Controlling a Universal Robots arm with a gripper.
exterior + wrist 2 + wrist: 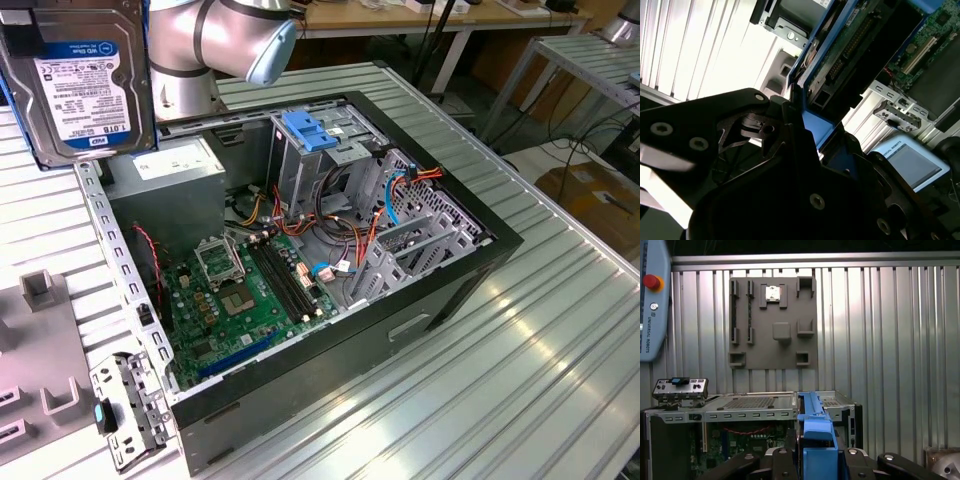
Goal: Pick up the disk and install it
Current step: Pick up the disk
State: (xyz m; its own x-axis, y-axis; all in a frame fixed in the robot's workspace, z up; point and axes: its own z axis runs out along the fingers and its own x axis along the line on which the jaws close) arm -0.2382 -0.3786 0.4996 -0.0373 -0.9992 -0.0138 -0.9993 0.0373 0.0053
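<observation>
1. The disk [80, 85] is off the desk [520, 380], raised at the far side on the exterior view's left, label facing the camera. Its upper part and one side are cut off by the frame edge.
2. The pincer [816, 461] is clamped on the disk. In the first wrist view a black finger [782, 460] sits on each side of the blue rail. In the second wrist view the fingers grip the same blue rail, with the disk's circuit side [860, 40] extending beyond them.
3. The exact contact faces are hidden behind the pincer's black body in both wrist views.
4. The arm [215, 40] stands at the far side, just beside the disk in the exterior view. Its upper part is cut off.
5. The case [330, 370] lies open on the desk, well below the disk. The board [235, 300] lies on its floor.
6. A grey cage [300, 175] with a blue tab [308, 130] on top stands at the far side of the case. A grey box [175, 165] with a white sticker sits to the exterior view's left of it, partly hidden behind the disk.
7. Cables cover part of the case interior on the exterior view's right, and what lies under them is hard to make out.
8. A grey plate [772, 322] lies on the desk beyond the case in the first wrist view.
9. A pendant [651, 300] is cut off at the frame edge.
</observation>
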